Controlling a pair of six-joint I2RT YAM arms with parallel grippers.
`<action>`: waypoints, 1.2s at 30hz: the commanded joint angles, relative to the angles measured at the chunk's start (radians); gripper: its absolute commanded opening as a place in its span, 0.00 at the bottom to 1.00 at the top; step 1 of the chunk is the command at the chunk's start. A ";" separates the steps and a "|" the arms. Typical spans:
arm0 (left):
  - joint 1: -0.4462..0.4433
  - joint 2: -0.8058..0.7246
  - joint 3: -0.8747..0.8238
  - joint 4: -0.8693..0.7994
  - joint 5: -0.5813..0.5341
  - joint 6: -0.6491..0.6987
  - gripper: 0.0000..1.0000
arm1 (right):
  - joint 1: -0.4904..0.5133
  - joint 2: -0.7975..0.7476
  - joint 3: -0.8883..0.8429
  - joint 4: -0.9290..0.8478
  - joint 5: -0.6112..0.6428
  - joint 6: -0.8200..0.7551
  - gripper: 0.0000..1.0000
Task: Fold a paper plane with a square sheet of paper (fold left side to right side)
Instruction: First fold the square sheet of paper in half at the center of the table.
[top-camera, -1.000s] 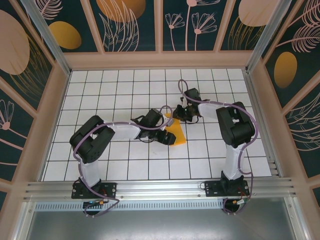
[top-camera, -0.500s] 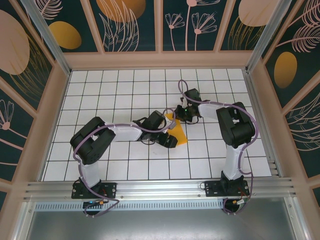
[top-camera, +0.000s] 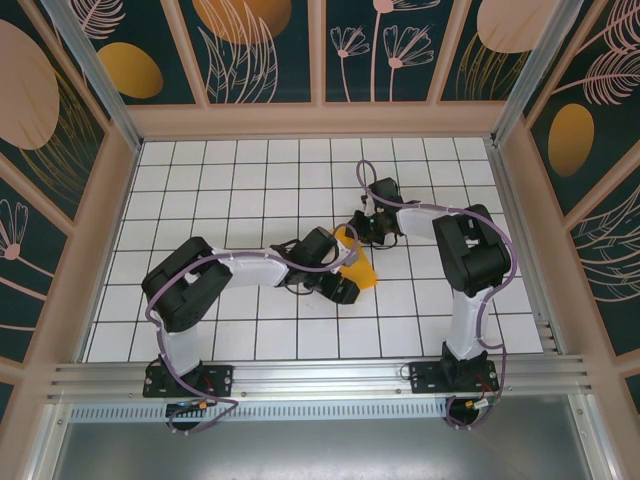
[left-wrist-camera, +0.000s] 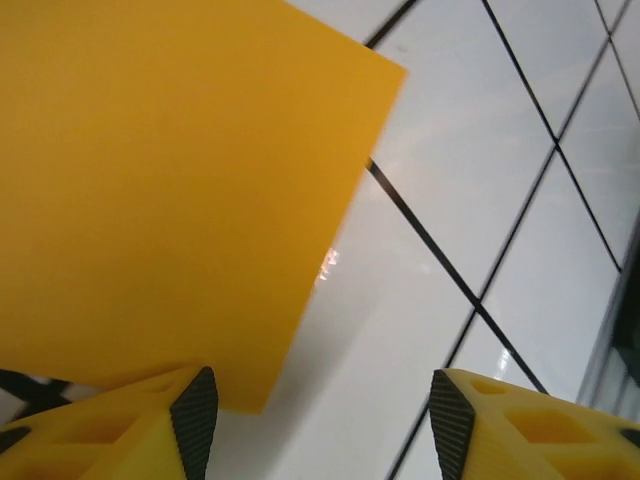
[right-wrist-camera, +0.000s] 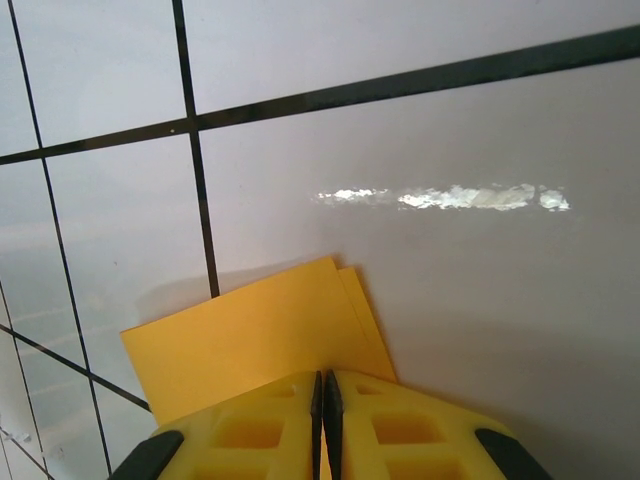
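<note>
Paper (top-camera: 359, 270): lies just toward 3 o'clock of the bench (top-camera: 200, 180) centre, between the 2 tools. 2 layers show at its 12 o'clock corner, so I judge it already folded over.
Right tool (right-wrist-camera: 323, 385): fingers closed tight at that corner, seemingly pinching both layers, likely to keep them aligned.
Left tool (left-wrist-camera: 323, 415): at the paper's 7 o'clock, fingers spread wide and holding nothing. 1 pad (left-wrist-camera: 195, 410) sits at the paper's edge, probably placed to press the crease flat.
Fold: the left-to-right step looks nearly done.
Writing: none legible on paper or tools.
</note>
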 joint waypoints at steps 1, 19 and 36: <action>-0.028 -0.008 -0.015 -0.110 0.054 0.004 0.61 | 0.013 0.031 -0.050 -0.111 0.052 0.008 0.16; -0.028 -0.195 -0.033 -0.039 0.085 0.018 0.64 | 0.018 -0.008 -0.107 -0.048 0.018 0.051 0.16; 0.221 -0.162 0.041 0.000 -0.054 -0.226 0.58 | -0.011 -0.274 -0.197 0.048 -0.007 0.094 0.29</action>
